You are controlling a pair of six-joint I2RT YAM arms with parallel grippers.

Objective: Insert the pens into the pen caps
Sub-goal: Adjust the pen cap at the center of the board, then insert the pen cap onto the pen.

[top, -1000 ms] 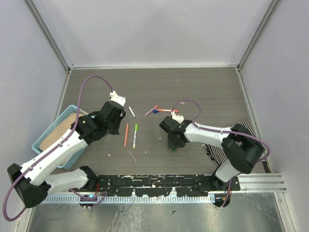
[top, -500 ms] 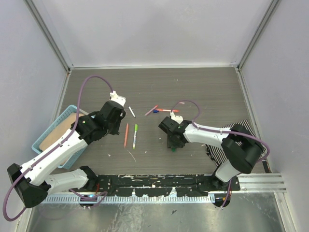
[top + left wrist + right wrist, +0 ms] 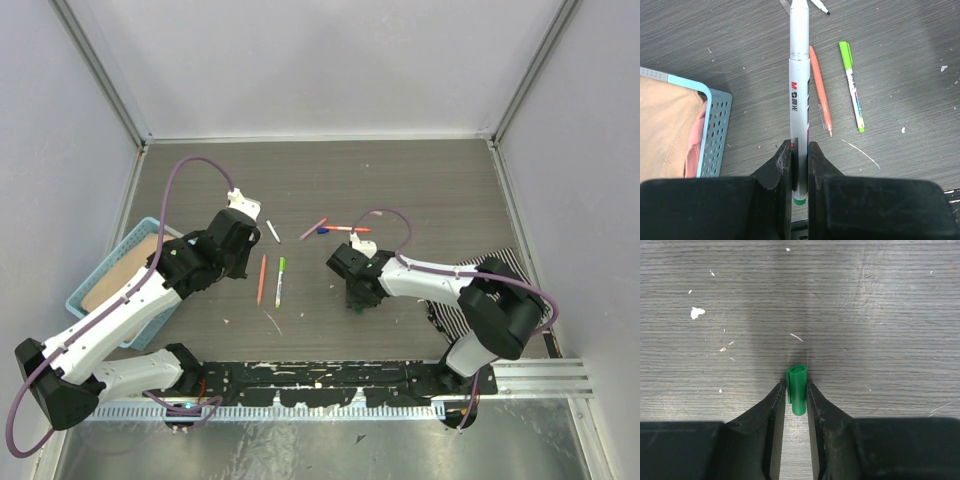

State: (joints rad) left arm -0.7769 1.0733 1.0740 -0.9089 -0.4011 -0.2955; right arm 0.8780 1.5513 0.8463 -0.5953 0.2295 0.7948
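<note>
The left pincer (image 3: pixel 800 150) is clenched on a white-barrelled pen (image 3: pixel 799 85). Its two fingers press the barrel near its green end, and the rest of the pen runs straight out ahead of them, lifted over the bench (image 3: pixel 900 150). Red lettering shows on the barrel just past the fingers.

Below the held pen, on the wood-grain surface, lies an orange pen (image 3: pixel 820 90). Just beside it, and roughly parallel, lies a lime-capped pen (image 3: pixel 852 85) with a white barrel. To the other side is a pale blue basket (image 3: pixel 715 130) with perforated walls, which holds something tan.

The right pincer (image 3: pixel 796 384) is clenched on a green cap (image 3: pixel 798 392). The cap stands between the fingertips, with a finger against each side and its rolled end facing outward. The pincer is low over the bench, and I cannot tell whether the cap rests on the surface. Around it there are only white flecks and scratches.

From above, the left pincer (image 3: pixel 243 212) is left of centre and the right pincer (image 3: pixel 357 300) right of centre, well apart. The orange pen (image 3: pixel 262 279) and the lime-capped pen (image 3: pixel 280 281) lie between them. Farther back lie a small white pen (image 3: pixel 273 232), a pink pen (image 3: pixel 313 229) and a red pen (image 3: pixel 345 229) whose end touches something blue. The basket (image 3: pixel 92 275) sits at the left edge.
</note>
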